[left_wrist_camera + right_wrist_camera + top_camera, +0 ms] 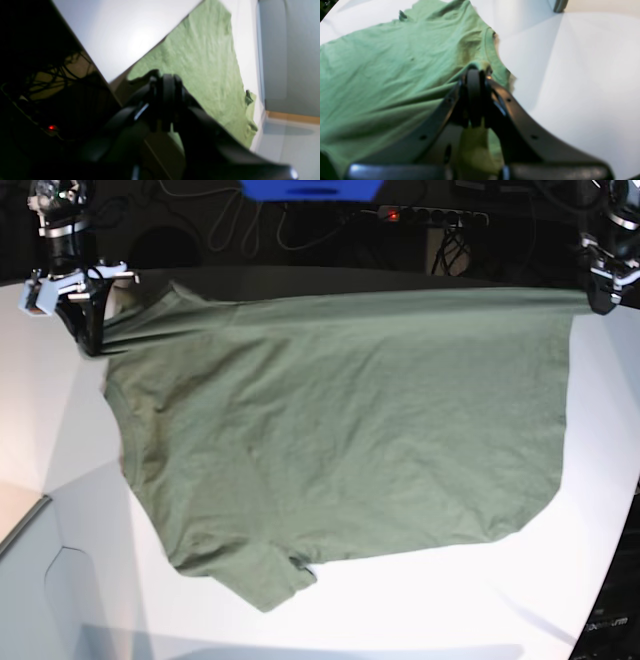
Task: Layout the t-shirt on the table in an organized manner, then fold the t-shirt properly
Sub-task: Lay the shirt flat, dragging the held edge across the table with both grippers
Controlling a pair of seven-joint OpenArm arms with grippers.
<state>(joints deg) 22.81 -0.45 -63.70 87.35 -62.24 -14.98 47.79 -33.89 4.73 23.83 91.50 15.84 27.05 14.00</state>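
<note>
White table (pixel 120 32), item one, left wrist view: it runs out ahead of my left claw (pixel 166 86) with dark cabling and a red indicator light (pixel 51 127) off to one side beyond its edge. The t-shirt (pixel 205 75) stretches away from the claw tips as a long, taut green sheet. Claw state: jaws pressed together on the cloth edge, holding it.

Item two, right wrist view: my right claw (pixel 475 75) sits at the collar side, jaws narrow and pinched on fabric just beside the neck rib. The t-shirt (pixel 382 80) spreads away to one side of the claw, wrinkled, with folds radiating from the grip. Bare table (pixel 582 87) lies to the other side.

Item three, base view: right claw (pixel 85 310) and left claw (pixel 600 290) hold opposite ends of one long edge of the t-shirt (pixel 340 440), stretched straight between them along the far side of the table (pixel 480 600). The body of the garment drapes forward from that line onto the table, mostly flat. One sleeve, well away from both claws at the near edge, is bunched and partly tucked.

Progress, as I judge it: layout is well advanced but not finished, since the held edge is not yet laid down and the near sleeve needs smoothing. No fold has been made; all folding remains.
</note>
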